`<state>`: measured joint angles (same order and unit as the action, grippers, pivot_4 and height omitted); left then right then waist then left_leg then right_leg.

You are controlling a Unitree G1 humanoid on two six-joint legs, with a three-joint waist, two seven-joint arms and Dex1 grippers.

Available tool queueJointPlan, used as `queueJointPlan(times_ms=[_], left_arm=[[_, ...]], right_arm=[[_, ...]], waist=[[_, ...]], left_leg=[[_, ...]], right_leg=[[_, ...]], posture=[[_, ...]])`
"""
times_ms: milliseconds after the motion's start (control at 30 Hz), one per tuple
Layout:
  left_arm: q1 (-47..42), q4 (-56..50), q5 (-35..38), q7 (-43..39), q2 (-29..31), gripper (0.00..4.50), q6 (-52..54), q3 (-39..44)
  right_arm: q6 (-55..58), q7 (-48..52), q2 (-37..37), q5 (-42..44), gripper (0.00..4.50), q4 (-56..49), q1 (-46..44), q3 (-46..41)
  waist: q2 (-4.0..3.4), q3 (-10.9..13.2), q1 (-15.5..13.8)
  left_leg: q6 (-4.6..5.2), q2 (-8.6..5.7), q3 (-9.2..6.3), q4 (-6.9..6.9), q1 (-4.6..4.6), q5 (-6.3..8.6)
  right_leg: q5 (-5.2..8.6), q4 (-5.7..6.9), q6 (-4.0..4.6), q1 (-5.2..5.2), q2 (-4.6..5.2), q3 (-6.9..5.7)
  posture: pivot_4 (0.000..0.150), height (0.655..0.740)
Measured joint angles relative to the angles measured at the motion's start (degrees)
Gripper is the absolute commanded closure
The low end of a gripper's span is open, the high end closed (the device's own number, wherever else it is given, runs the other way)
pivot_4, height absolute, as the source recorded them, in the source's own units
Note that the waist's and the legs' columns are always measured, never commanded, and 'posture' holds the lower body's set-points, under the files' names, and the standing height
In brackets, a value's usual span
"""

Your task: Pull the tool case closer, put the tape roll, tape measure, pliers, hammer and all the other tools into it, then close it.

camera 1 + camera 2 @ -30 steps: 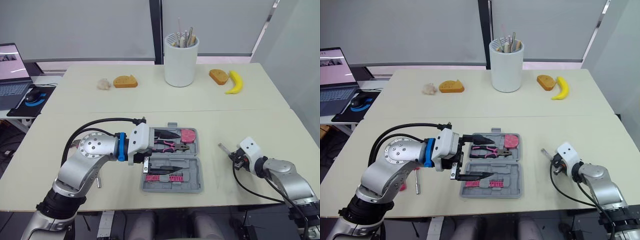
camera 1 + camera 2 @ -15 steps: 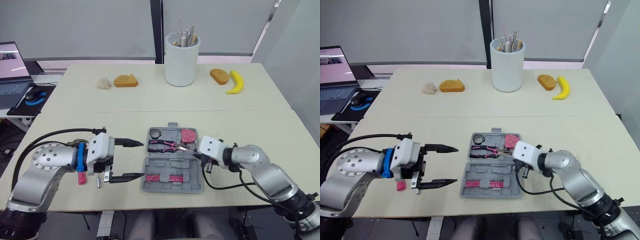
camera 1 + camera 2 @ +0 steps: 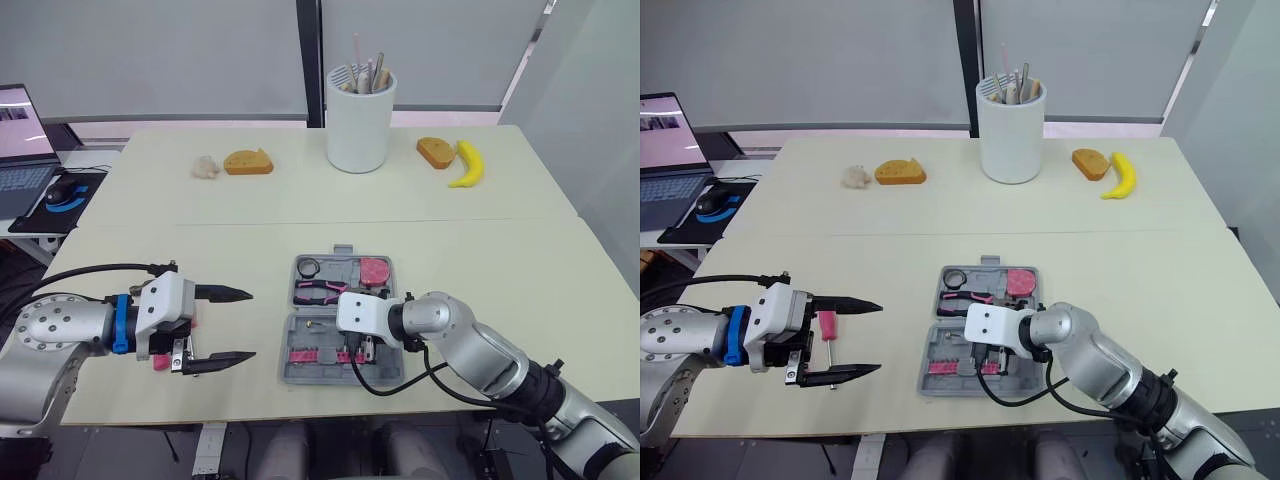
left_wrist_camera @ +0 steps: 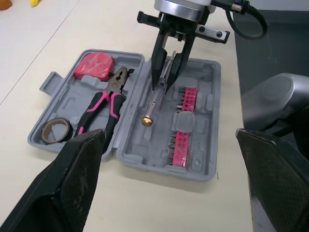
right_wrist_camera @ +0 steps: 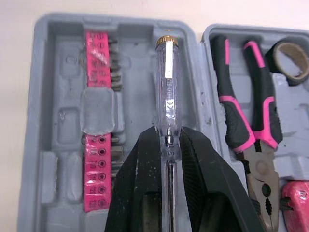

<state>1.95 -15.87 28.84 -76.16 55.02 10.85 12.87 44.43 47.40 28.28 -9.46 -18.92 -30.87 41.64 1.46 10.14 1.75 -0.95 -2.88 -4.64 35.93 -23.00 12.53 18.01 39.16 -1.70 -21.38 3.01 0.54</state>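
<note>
While the grey tool case (image 4: 206, 99) lies open on the beige table (image 3: 520, 260) just in front of the robot, a clear-handled screwdriver (image 5: 166, 87) is gripped by its shaft between the two black fingers of the right gripper (image 5: 169, 140). The fingers are clamped on either side of the shaft, and the brass-capped handle points away from the gripper over the near half of the case, just beside the hinge line. Whether the cap touches the case floor cannot be told. Next to the screwdriver in that same half, a pink strip of bits (image 5: 99, 53) is seated in its slot.

In the far half of the case, the pink-and-black pliers (image 5: 258, 164) are laid in the middle. The tape roll (image 5: 274, 58) is set at the half's left end and the pink tape measure (image 4: 94, 67) at its right end.

The left gripper (image 3: 878, 338) is held above the table well to the left of the case, with its fingers spread wide and nothing between them. A pink-handled tool (image 3: 826, 326) is seen on the table close by the gripper, outside the case.

At the far side of the table, a white utensil holder (image 3: 360, 125), a banana (image 3: 468, 165) and a piece of bread (image 3: 249, 162) are placed well apart from the case.
</note>
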Motion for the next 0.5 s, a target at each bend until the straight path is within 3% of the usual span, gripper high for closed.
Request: queueJointPlan(times_ms=[300,500], left_arm=[[1.56,-0.28,0.00,-0.77,0.40,0.00,0.18,0.18],[2.13,-0.31,-0.12,-0.62,0.40,0.00,0.13,0.27]], right_arm=[[-1.13,-1.95,-6.95,-4.40,4.18,6.89,-2.43,4.68],[-2.20,-2.64,-7.81,-6.78,4.18,8.40,-2.50,4.77]], waist=[[0.00,0.00,0.04],[-0.01,0.00,0.05]], left_leg=[[-0.01,0.04,0.01,-0.02,0.00,0.00],[-0.02,0.05,0.01,-0.02,0.01,0.00]], right_leg=[[-0.04,0.01,0.06,-0.03,-0.03,-0.02],[-0.04,0.02,0.07,-0.05,-0.03,-0.04]], posture=[[0.150,0.7400],[0.150,0.7400]])
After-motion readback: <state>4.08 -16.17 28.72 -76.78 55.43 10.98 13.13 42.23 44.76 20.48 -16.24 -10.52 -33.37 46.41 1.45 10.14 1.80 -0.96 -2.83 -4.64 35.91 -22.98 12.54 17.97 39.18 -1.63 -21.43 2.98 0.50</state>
